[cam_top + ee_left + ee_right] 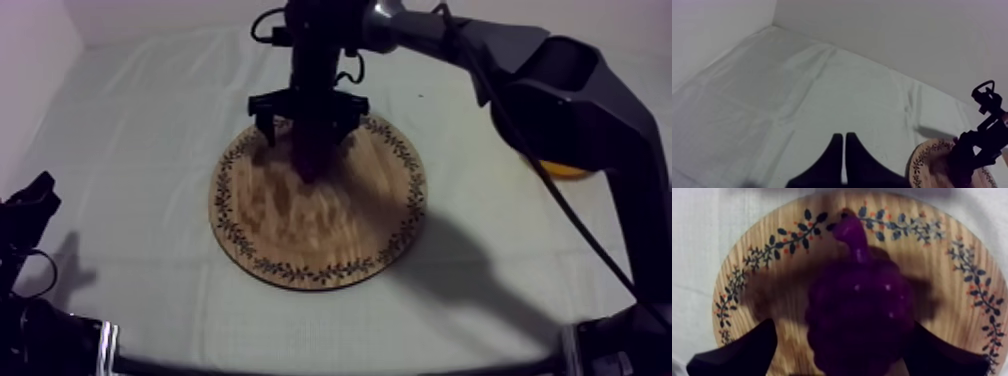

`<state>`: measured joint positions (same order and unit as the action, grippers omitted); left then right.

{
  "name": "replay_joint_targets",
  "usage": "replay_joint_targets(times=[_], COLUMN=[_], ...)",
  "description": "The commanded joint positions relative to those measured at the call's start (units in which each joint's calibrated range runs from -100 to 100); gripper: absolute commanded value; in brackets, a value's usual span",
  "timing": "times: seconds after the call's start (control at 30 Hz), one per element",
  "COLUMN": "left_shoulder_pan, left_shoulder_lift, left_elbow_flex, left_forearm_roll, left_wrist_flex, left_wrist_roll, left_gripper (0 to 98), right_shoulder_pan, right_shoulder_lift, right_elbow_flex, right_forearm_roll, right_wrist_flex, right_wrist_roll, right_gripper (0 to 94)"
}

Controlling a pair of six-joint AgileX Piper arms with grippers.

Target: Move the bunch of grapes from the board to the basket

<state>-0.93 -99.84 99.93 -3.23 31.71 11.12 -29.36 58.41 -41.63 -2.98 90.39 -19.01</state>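
Observation:
The purple bunch of grapes [858, 308] lies on the round wooden board [772, 253], its stem pointing toward the patterned rim. My right gripper [844, 333] is open and low over it, one black finger on each side of the bunch. From above, that gripper [308, 128] hangs over the board's [300, 230] far part, with the dark grapes [314, 160] just beneath it. My left gripper [30, 200] rests at the table's left edge; its fingers [844, 142] lie together as a narrow wedge above bare cloth.
The yellow basket [566, 168] stands at the right of the table, mostly hidden behind my right arm. In the left wrist view the board's rim [927, 155] and the right gripper [977, 145] show far off. White walls bound the table at the back and left.

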Motion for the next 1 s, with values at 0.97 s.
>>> replay_joint_targets(times=[0.97], left_shoulder_pan=[0.0], left_shoulder_lift=[0.0], left_elbow_flex=[0.0], left_forearm_roll=[-0.02], left_wrist_flex=[0.0], left_wrist_roll=[0.0], left_gripper=[0.0], right_shoulder_pan=[0.4], right_shoulder_lift=[-12.7], right_elbow_flex=[3.1], right_forearm_roll=[2.5], right_wrist_flex=[0.7], right_wrist_roll=[-0.6], right_gripper=[34.3])
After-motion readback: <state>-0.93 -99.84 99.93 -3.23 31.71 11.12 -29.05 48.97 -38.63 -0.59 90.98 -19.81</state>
